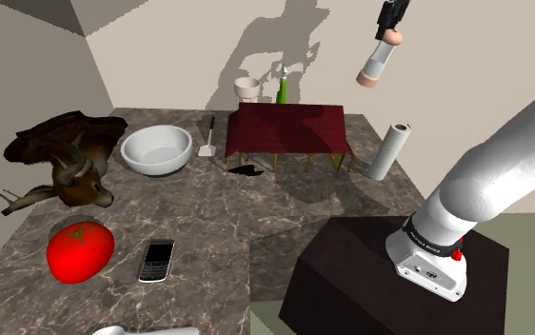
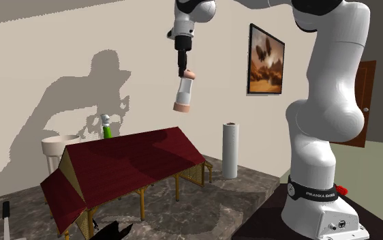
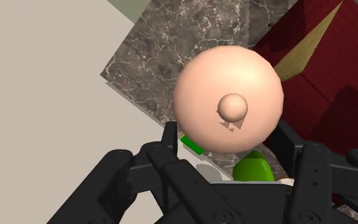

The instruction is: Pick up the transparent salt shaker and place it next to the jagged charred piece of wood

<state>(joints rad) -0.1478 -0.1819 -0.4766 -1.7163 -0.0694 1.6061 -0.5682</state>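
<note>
A horned head [image 1: 85, 179] hides part of a dark brown object.

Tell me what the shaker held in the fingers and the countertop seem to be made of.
The salt shaker: pale see-through body, so likely glass or clear plastic; matte peach caps, material unclear. The countertop: smooth stone, probably marble, given pale veins across grey-brown.
</note>
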